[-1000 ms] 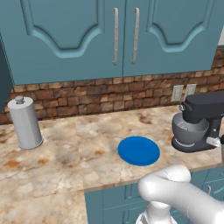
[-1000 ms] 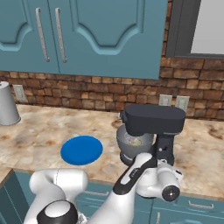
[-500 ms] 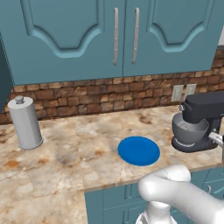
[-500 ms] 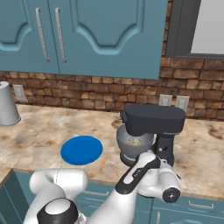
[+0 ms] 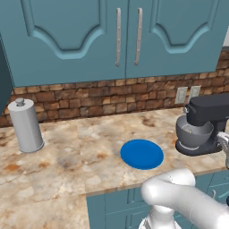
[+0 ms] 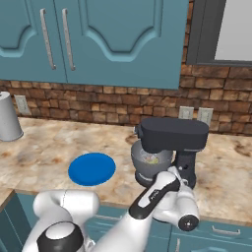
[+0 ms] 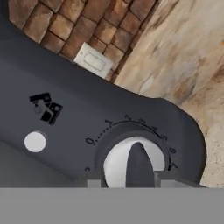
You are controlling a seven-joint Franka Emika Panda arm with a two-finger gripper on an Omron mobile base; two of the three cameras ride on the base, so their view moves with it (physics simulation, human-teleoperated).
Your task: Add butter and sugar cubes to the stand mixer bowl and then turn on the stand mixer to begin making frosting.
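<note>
The dark stand mixer (image 5: 208,117) (image 6: 172,135) stands at the counter's right with the grey stand mixer bowl (image 5: 193,133) (image 6: 150,161) under its head. Pale yellowish bits lie in the bowl; I cannot tell butter from sugar cubes. The hand view is close on the mixer's side, where the white-ringed knob (image 7: 138,162) with a dark ridge sits inside a numbered dial. My gripper (image 7: 127,180) is open, one fingertip (image 7: 92,181) to each side of the knob, apart from its ridge. From the right base view my hand (image 6: 183,197) is at the mixer's column.
A flat blue plate (image 5: 142,154) (image 6: 92,168) lies left of the mixer. A tall grey canister (image 5: 26,125) (image 6: 7,118) stands far left. Wall outlets (image 5: 180,95) (image 7: 94,61) sit on the brick backsplash behind. Teal cabinets hang above the counter.
My hand has edged slightly closer to the mixer's column. The plate, canister and mixer have not moved.
</note>
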